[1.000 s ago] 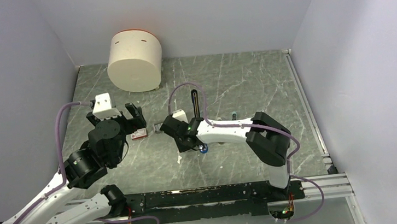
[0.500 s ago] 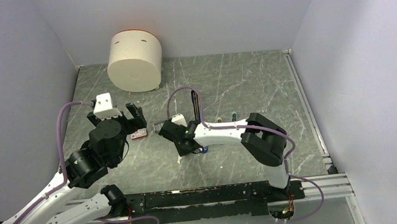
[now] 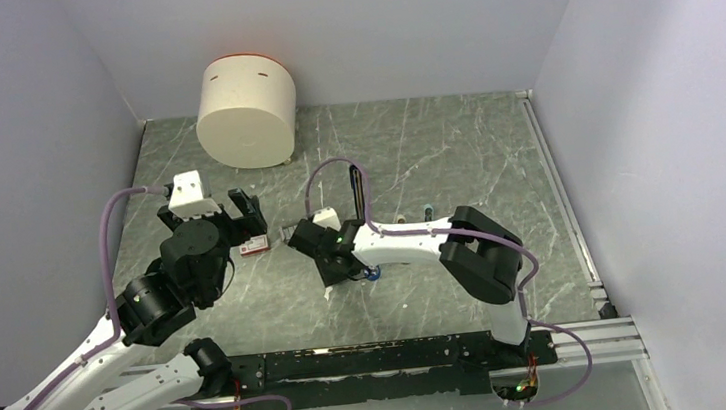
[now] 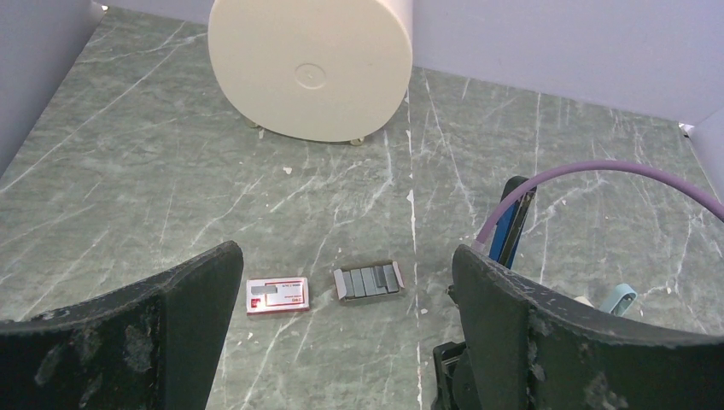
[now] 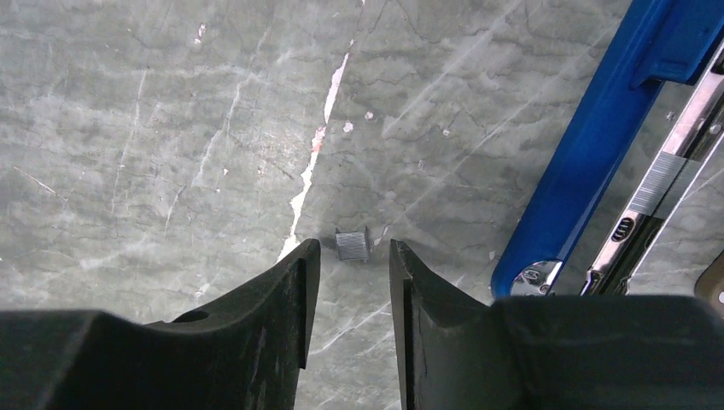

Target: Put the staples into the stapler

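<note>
Overhead view: left tool (image 3: 207, 210), jaws spread wide and empty, poised near the red staple box (image 3: 254, 244) on the marbled surface (image 3: 434, 148). Right tool (image 3: 291, 234) sits low just right of that box. Stapler (image 3: 356, 188) lies behind the right arm; cream cylinder (image 3: 245, 111) stands at the back, left of centre.

Left wrist view: staple box flat on the surface, label up. Beside it lies a grey staple tray (image 4: 369, 281), apart from the box. The stapler is to the right, past a purple cable (image 4: 598, 171).

Right wrist view: right tool released, fingers (image 5: 294, 282) slightly parted. One small staple block (image 5: 352, 245) lies loose on the surface just ahead of the gap. The blue stapler's silver channel (image 5: 674, 162) is exposed at right.
</note>
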Action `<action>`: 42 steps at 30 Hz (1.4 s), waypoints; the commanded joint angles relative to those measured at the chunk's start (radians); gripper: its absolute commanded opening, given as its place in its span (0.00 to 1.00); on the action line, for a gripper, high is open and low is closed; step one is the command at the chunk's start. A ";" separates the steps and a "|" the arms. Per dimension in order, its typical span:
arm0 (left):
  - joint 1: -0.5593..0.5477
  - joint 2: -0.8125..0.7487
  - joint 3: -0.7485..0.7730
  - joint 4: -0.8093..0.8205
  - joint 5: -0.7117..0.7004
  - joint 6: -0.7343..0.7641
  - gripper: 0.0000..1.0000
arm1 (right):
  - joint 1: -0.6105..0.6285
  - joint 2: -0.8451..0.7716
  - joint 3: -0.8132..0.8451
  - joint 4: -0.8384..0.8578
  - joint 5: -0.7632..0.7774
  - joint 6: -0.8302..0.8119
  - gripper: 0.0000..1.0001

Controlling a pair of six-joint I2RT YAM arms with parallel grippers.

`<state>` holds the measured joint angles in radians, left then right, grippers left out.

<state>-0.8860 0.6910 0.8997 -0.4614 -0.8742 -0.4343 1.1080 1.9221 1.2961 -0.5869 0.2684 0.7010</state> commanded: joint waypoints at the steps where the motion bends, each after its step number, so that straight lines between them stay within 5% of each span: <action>1: 0.007 -0.011 -0.010 0.009 -0.005 -0.004 0.97 | 0.007 0.017 0.035 -0.019 0.020 0.023 0.40; 42: 0.007 -0.013 -0.012 0.005 -0.006 -0.009 0.97 | 0.007 0.087 0.090 -0.049 0.006 -0.070 0.31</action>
<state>-0.8860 0.6857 0.8993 -0.4614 -0.8745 -0.4347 1.1149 1.9793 1.3651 -0.6338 0.2810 0.6556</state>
